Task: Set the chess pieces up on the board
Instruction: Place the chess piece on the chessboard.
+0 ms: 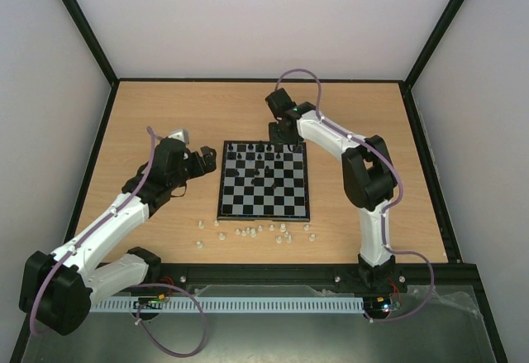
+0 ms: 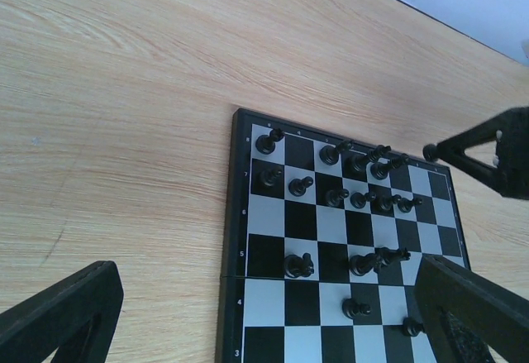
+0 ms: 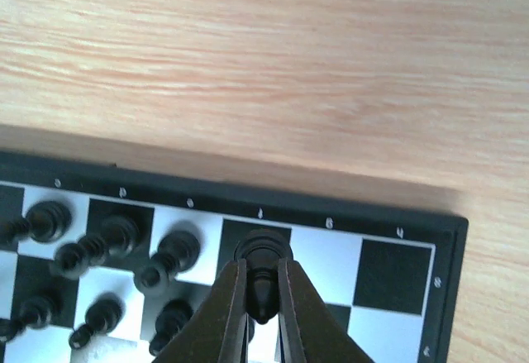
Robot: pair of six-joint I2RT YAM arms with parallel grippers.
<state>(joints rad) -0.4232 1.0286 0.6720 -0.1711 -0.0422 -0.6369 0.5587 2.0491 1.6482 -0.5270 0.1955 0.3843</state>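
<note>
The board (image 1: 281, 202) lies mid-table, with black chess pieces (image 1: 258, 158) scattered over its far half. Several white pieces (image 1: 248, 232) lie on the table in front of its near edge. My right gripper (image 3: 263, 297) is shut on a black piece (image 3: 262, 255) over a dark square in the board's (image 3: 388, 272) far edge row; whether its base touches the square I cannot tell. My left gripper (image 2: 264, 330) stands wide open and empty, over the table to the left of the board (image 2: 273, 222). The left wrist view also shows the right gripper's fingers (image 2: 471, 152) with that piece (image 2: 429, 151).
Bare wooden tabletop (image 1: 165, 123) surrounds the board, bounded by a black frame and pale walls. Three black pieces (image 3: 124, 243) stand crowded just left of the held one. The right arm (image 1: 364, 173) stretches along the board's right side.
</note>
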